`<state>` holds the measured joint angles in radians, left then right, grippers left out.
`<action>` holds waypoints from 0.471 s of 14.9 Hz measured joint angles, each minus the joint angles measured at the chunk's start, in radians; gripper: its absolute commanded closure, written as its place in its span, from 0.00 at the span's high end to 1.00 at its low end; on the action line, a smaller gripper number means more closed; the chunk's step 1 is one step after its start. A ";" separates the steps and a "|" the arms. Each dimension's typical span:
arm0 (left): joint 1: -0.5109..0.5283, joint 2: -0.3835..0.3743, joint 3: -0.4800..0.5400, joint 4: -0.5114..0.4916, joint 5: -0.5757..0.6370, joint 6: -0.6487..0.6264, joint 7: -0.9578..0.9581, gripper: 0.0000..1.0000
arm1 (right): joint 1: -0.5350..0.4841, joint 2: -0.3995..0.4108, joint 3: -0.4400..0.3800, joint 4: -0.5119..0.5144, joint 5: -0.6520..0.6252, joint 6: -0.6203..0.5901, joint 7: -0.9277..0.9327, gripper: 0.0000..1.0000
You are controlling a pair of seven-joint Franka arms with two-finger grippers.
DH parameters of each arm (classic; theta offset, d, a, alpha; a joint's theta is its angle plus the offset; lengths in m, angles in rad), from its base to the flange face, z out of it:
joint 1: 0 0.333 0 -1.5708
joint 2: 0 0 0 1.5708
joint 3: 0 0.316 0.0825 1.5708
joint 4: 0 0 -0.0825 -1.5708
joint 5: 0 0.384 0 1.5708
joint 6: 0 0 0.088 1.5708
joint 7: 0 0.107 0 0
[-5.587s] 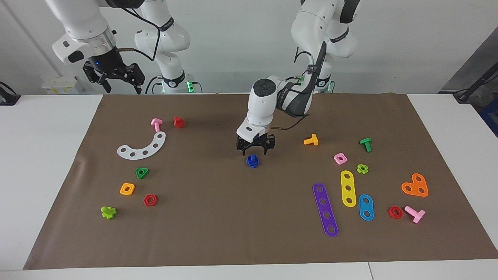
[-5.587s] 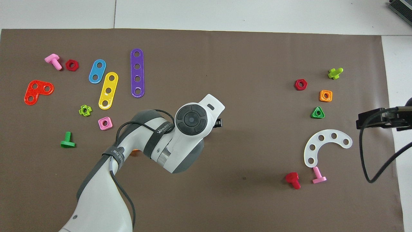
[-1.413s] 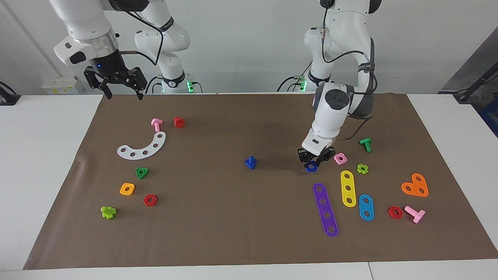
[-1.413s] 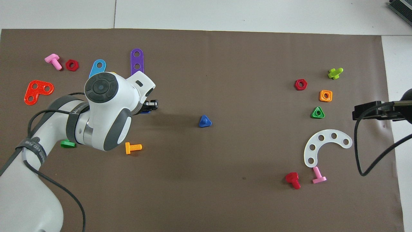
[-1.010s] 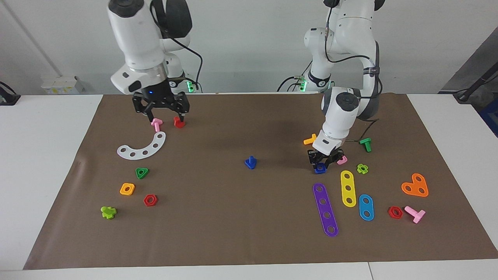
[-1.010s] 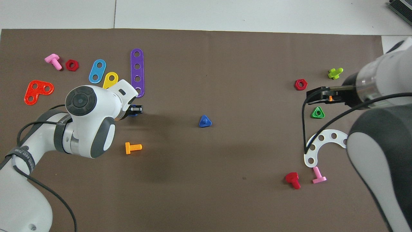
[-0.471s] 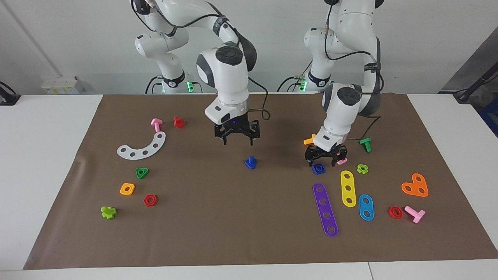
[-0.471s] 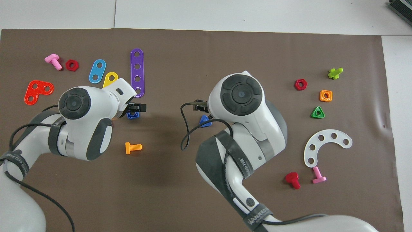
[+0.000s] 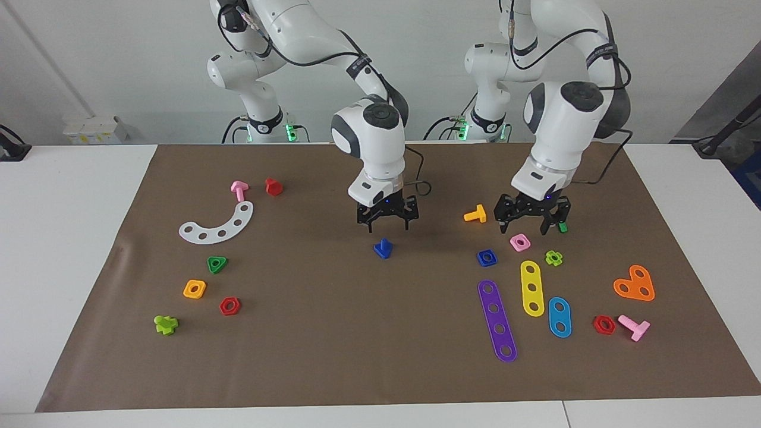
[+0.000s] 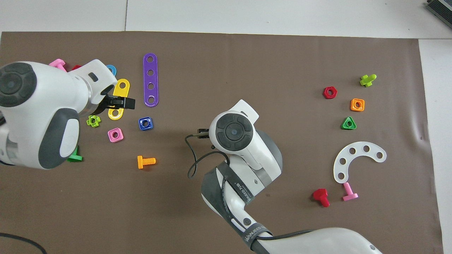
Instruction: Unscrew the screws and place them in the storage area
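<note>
Two "WANXEED" straps wrap the right arm [image 10: 243, 169].

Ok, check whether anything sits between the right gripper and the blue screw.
Nothing visible does: the right gripper hangs open directly over the blue screw, with only clear air between them.

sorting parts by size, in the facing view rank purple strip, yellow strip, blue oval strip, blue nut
1. purple strip
2. yellow strip
3. blue oval strip
4. blue nut

All lie close together, so camera nearness hardly matters.
</note>
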<state>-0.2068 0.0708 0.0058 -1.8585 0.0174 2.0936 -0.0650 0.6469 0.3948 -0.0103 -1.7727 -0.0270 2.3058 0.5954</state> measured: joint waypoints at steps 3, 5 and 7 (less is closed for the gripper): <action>0.064 -0.025 0.003 0.084 0.000 -0.109 0.073 1.00 | 0.003 0.022 0.000 -0.009 0.000 0.036 -0.058 0.95; 0.099 -0.054 0.006 0.126 0.000 -0.185 0.107 1.00 | 0.004 0.033 -0.001 -0.009 0.000 0.068 -0.105 0.95; 0.112 -0.076 0.008 0.191 0.000 -0.288 0.126 1.00 | 0.002 0.045 -0.003 -0.010 0.000 0.110 -0.178 0.92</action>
<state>-0.0946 -0.0056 0.0135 -1.6673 0.0174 1.8053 0.0615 0.6485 0.4397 -0.0137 -1.7830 -0.0271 2.4154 0.4179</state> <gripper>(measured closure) 0.000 0.053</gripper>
